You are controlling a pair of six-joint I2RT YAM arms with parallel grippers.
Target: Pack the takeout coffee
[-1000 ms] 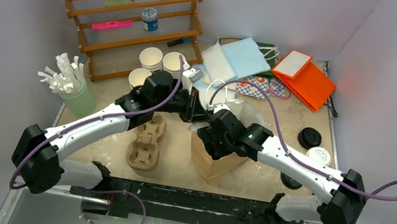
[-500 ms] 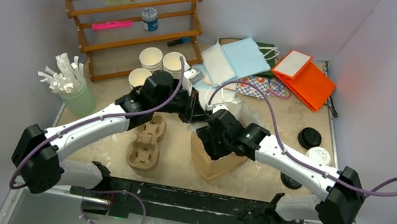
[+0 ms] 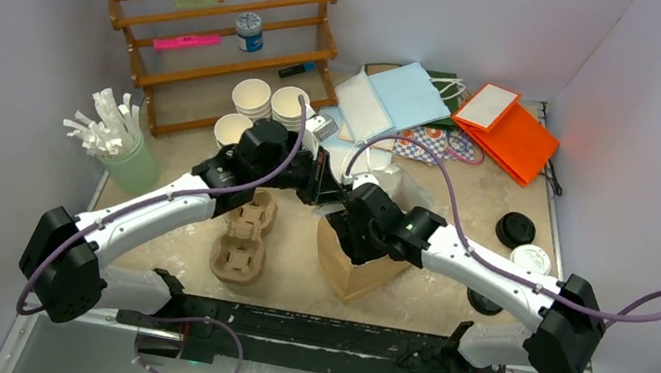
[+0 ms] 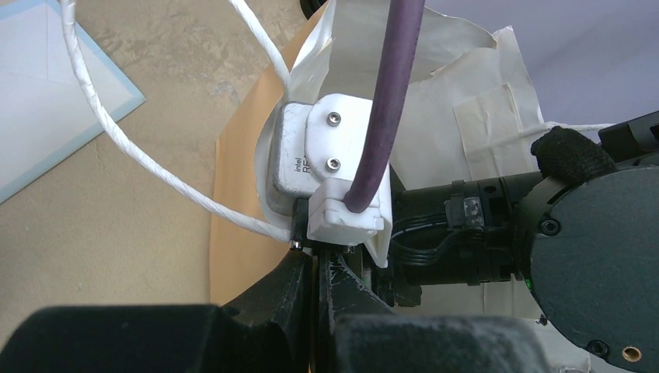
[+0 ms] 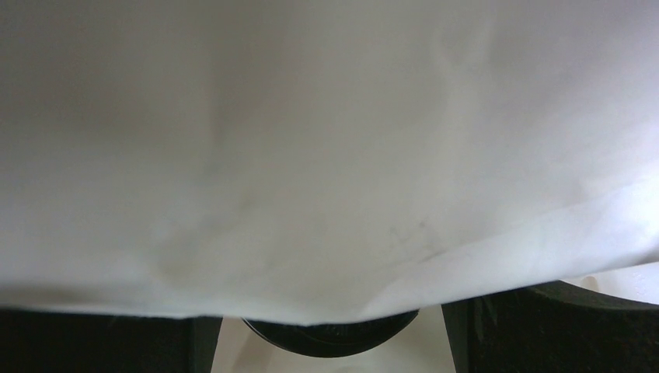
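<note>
Three paper cups (image 3: 252, 95), open-topped and white inside, stand close together at the foot of the wooden rack (image 3: 220, 36), just behind the left arm's wrist. The round lids lie well apart from them, by the right edge of the table (image 3: 479, 186). There is a black lid (image 3: 515, 230), a white lid (image 3: 530, 259) just beside it, and another black one partly under the right arm.

The brown paper bag (image 3: 362, 275) stands upright near the middle of the table, mouth up, between the two arms. The left gripper (image 4: 317, 260) reaches in from the left. Its fingers are pressed together on the bag's rim, right where the white cord handle (image 4: 155, 167) ends.

The right gripper (image 3: 347, 235) points down into the bag's mouth. In its own camera the bag's white paper fills nearly the whole view. Only the roots of its two fingers (image 5: 93, 346) show, set wide apart, with a dark rounded shape (image 5: 330, 336) between them. Whether they grip that shape, and what it is, I cannot tell. The left wrist view shows the right wrist's white camera mount (image 4: 342, 155) and purple cable (image 4: 388, 93) just past the left fingertips.

Left of the bag a moulded pulp cup tray (image 3: 244, 238) lies partly under the left forearm. A pale green tumbler (image 3: 132, 169) of white sticks stands near the table's left edge. A light blue bag (image 3: 408, 93) and an orange bag (image 3: 511, 141) lie flat at the far side.
</note>
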